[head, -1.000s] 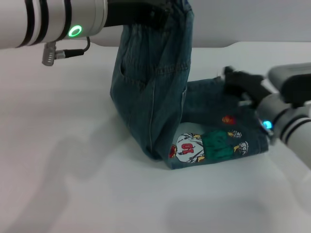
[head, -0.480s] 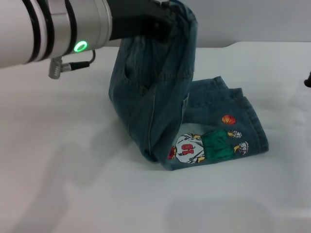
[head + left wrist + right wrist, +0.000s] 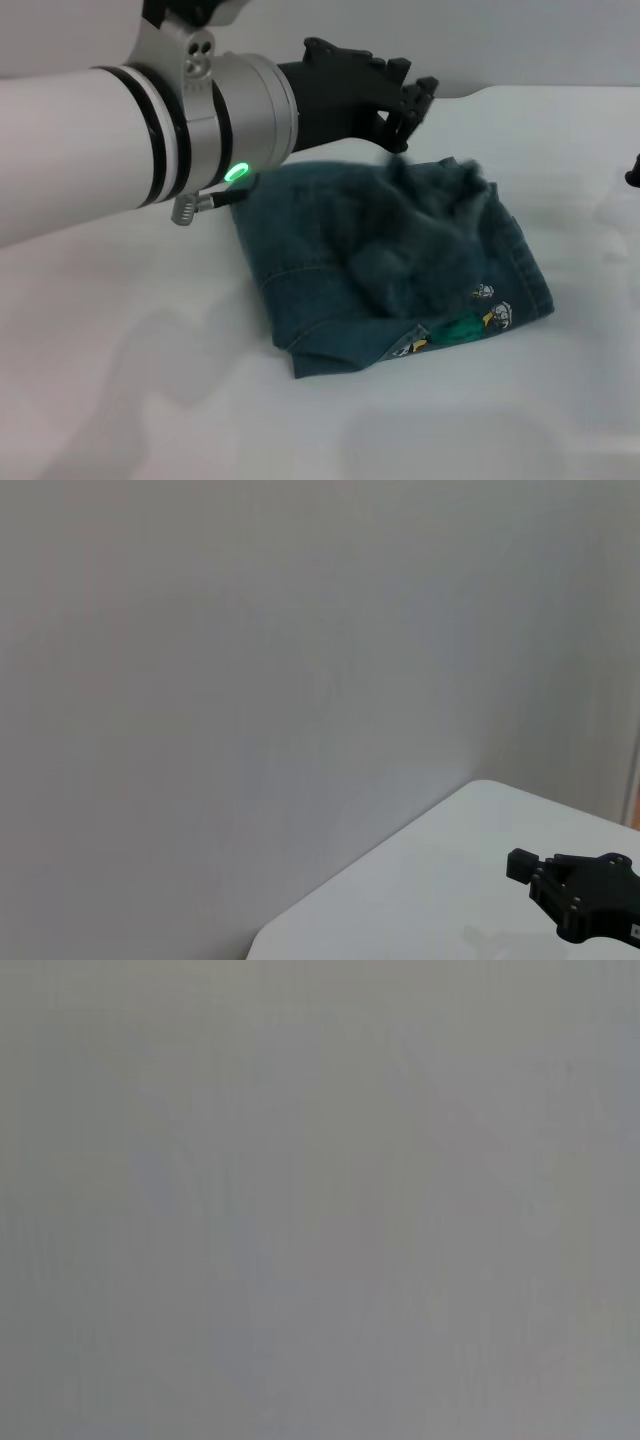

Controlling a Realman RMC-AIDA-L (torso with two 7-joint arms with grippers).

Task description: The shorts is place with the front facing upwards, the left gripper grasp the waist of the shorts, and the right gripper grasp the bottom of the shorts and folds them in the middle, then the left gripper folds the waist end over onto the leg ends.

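left gripper (image 3: pixel 405 110): I see it just above the far edge of the denim at about 12 o'clock of the pile; its jaws are just starting to open and pinch nothing; no cloth hangs from them.
shorts (image 3: pixel 390 260): lying in a folded heap on the white desk (image 3: pixel 150 400), right of centre in my head view; the upper layer reads blurred and lumpy, so I judge it has not lain flat.
waist (image 3: pixel 440 185): I take the ruffled band to be the bunched ridge at 1 o'clock of the heap, near the far right corner; I cannot tell its exact edge.
leg ends (image 3: pixel 535 295): the hems sit at 4 o'clock, partly covered; a strip of the printed patch (image 3: pixel 470 322) shows beside them.
right gripper (image 3: pixel 633 178): only a dark sliver at 3 o'clock on the edge of my head view, well apart from the denim; I cannot tell how its jaws stand, though the left wrist view shows it (image 3: pixel 580 890) over the desk corner.
risk, uneven fold: the top layer may settle crooked or short of the hems, because it is rumpled and unheld.
risk, snag: if I pull the left arm back low, a finger could catch the ridge and drag the fold open.
risk, slide: the whole heap could shift on the smooth desk if brushed.
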